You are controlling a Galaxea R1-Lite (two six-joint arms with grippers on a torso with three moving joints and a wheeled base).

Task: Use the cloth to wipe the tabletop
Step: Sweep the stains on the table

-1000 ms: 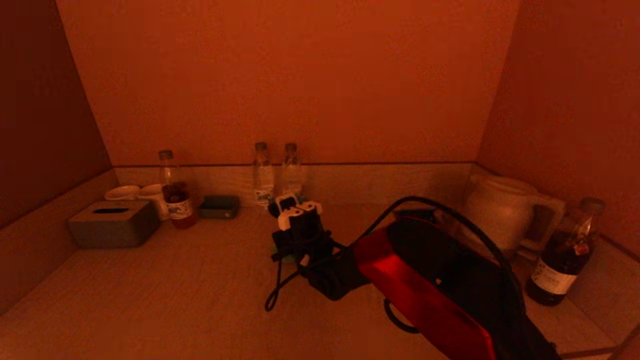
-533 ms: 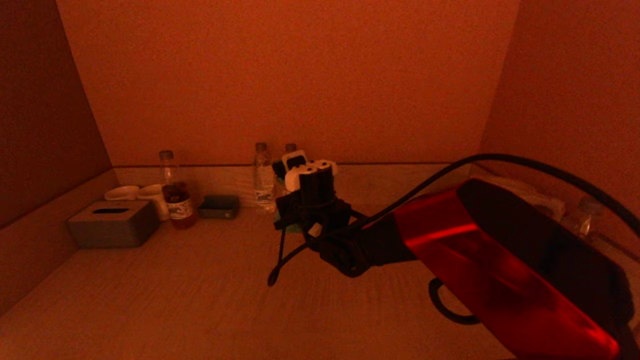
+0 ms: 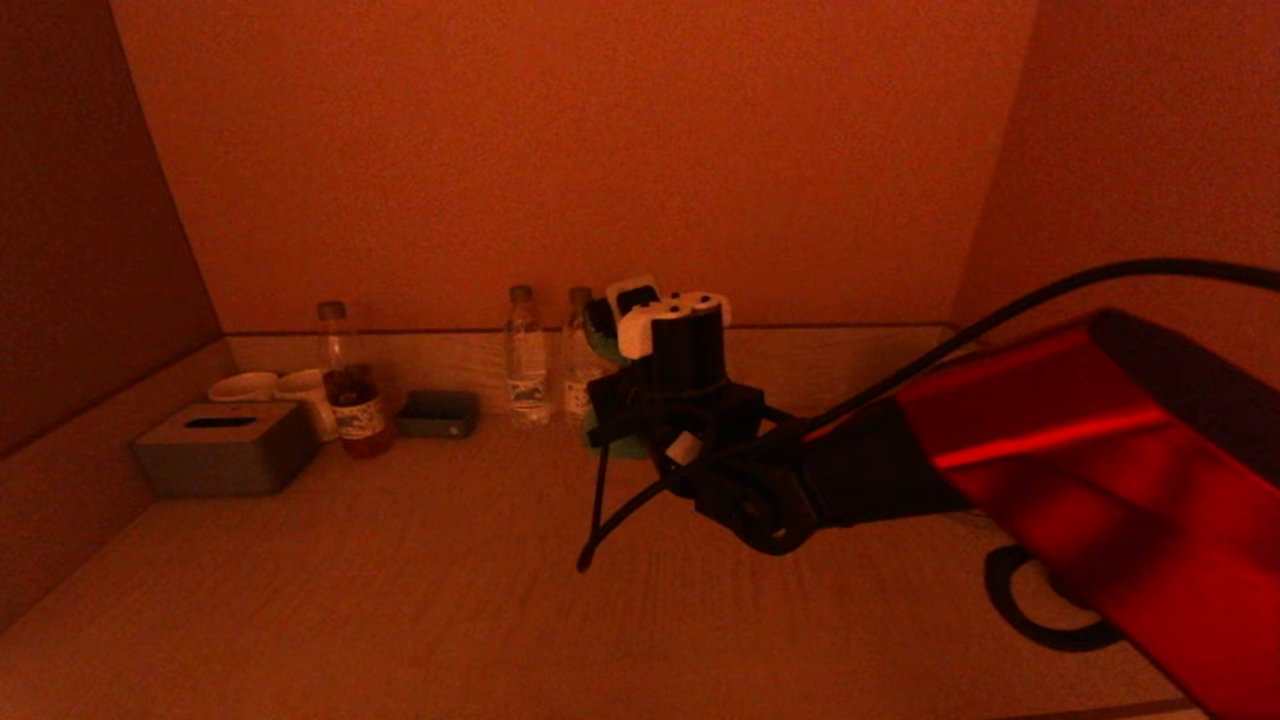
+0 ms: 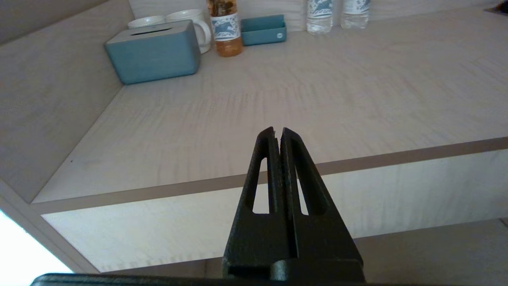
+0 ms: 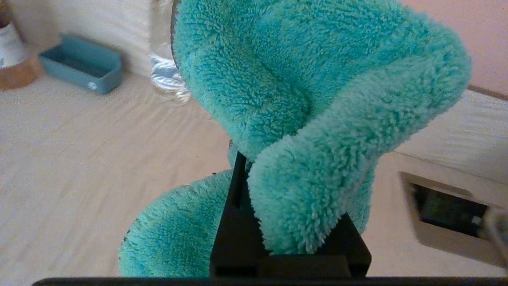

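Above the tabletop (image 3: 400, 580), near the back wall: right gripper (image 5: 254, 167) raised, jaws clamped on the teal cloth (image 5: 301, 99). Cloth bunched and draped over the fingers, long axis roughly along the fingers, upper fold flopping forward past the tips, lower fold hanging beneath; clear of the surface. Just beyond the gripper: two water bottles (image 3: 527, 355). Further off to its left: small teal tray (image 3: 437, 413), tea bottle (image 3: 350, 385), mugs (image 3: 300, 392), tissue box (image 3: 225, 448). Left gripper (image 4: 278, 137) parked off the front edge of the tabletop, fingers pressed together, holding nothing.
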